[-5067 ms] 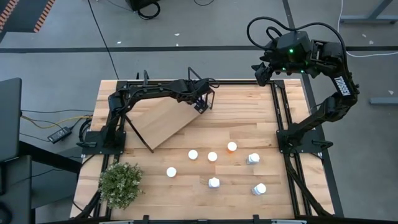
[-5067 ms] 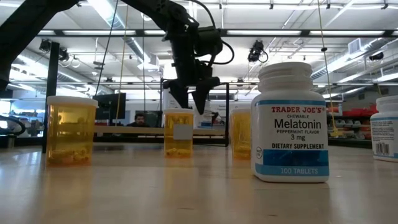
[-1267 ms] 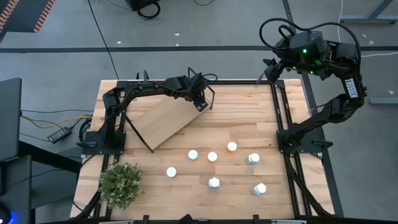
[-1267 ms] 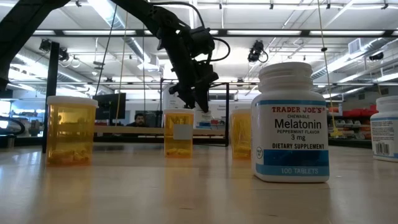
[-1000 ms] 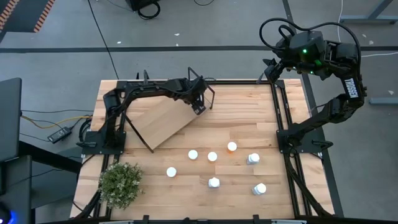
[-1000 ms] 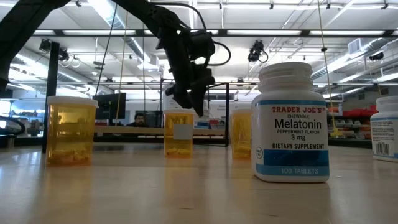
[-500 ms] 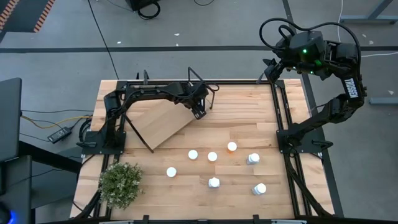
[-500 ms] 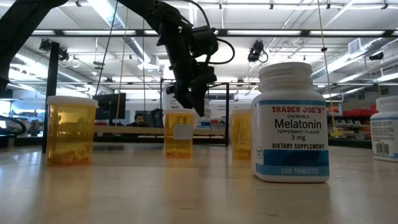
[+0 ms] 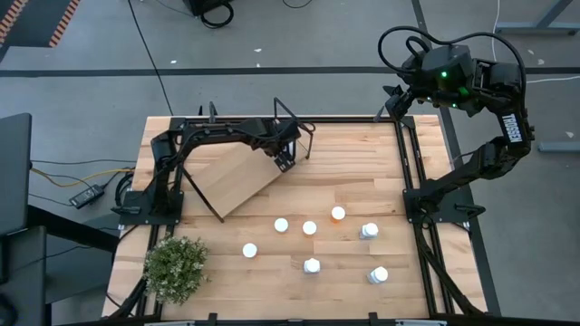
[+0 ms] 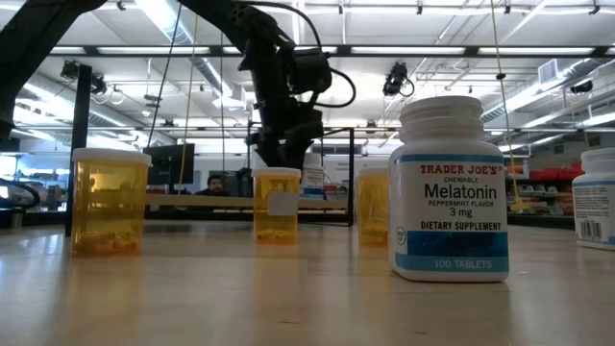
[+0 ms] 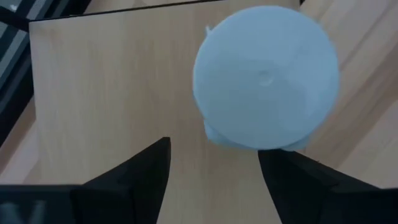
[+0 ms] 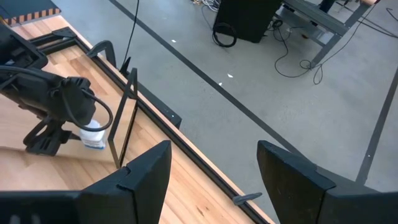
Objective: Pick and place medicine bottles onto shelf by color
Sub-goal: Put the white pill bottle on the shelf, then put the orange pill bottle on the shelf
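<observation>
The shelf [image 9: 231, 172] is a light-wood board on black wire legs, standing askew on the table's far left part. My left gripper [image 9: 285, 159] hovers open over its far right corner. In the left wrist view a white-capped bottle [image 11: 266, 78] stands on the board [image 11: 106, 93] just beyond my open fingers [image 11: 213, 149], untouched. The right wrist view shows the same white-bodied bottle [image 12: 93, 134] beside the left gripper [image 12: 46, 138]. Several more white-capped bottles stand on the table's near half [image 9: 309, 227], some orange-bodied [image 9: 338, 214]. My right gripper [image 12: 214, 168] is open, raised beyond the far right corner [image 9: 392, 98].
A small green plant [image 9: 177, 268] sits at the near left corner. In the low view, orange bottles [image 10: 110, 200] [image 10: 276, 204] and a white Melatonin bottle [image 10: 449, 187] stand in front of the shelf. Black frame rails [image 9: 412, 172] run along the table's sides.
My left gripper has shifted a little toward the table's near edge over the shelf's corner. The bottles on the table have stayed in place, and the right arm has kept still.
</observation>
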{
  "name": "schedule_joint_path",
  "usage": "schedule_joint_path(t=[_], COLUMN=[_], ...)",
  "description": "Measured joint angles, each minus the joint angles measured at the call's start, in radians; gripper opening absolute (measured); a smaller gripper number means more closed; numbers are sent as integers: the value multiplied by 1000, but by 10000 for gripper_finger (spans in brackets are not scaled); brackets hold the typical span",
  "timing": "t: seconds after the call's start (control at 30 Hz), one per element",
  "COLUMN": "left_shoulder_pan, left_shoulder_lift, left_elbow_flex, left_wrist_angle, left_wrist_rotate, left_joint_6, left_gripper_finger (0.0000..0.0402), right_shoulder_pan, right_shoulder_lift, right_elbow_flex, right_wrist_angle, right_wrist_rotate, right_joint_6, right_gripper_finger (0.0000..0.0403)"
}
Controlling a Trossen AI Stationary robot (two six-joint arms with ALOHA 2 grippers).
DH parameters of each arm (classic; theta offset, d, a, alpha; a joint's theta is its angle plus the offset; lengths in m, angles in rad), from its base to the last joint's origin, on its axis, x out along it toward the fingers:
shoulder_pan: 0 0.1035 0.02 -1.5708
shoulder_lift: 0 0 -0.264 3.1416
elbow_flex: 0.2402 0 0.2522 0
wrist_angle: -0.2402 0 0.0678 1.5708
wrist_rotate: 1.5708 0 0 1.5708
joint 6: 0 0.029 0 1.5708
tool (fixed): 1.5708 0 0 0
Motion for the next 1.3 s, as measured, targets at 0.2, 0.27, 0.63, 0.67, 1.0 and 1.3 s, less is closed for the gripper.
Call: schedule_joint_path(t=[0.2, 0.27, 0.63, 0.67, 1.0, 1.3], left_shoulder_pan=[-9, -9, -47, -65, -360, -513], left_shoulder_lift=[-22, -41, -195, -210, -252, -171], left_elbow_flex=[0, 0, 0, 0, 1, 1], left_wrist_angle=[-36, -77, -227, -216, -177, -75], left_wrist_rotate=[-2, -3, 217, 260, 323, 195], left_joint_6=[-24, -26, -72, -44, 166, 155], left_gripper_finger=[244, 241, 238, 235, 230, 328], right_shoulder_pan=[0, 0, 0, 0, 0, 8], right_shoulder_lift=[0, 0, 0, 0, 0, -25], right_elbow_flex=[0, 0, 0, 0, 0, 0], right_wrist_angle=[0, 0, -2, -1, -9, -25], right_wrist_rotate=[-1, -5, -6, -6, -104, -158], right_joint_6=[0, 0, -14, -15, -30, -35], right_gripper_finger=[245, 245, 245, 245, 245, 245])
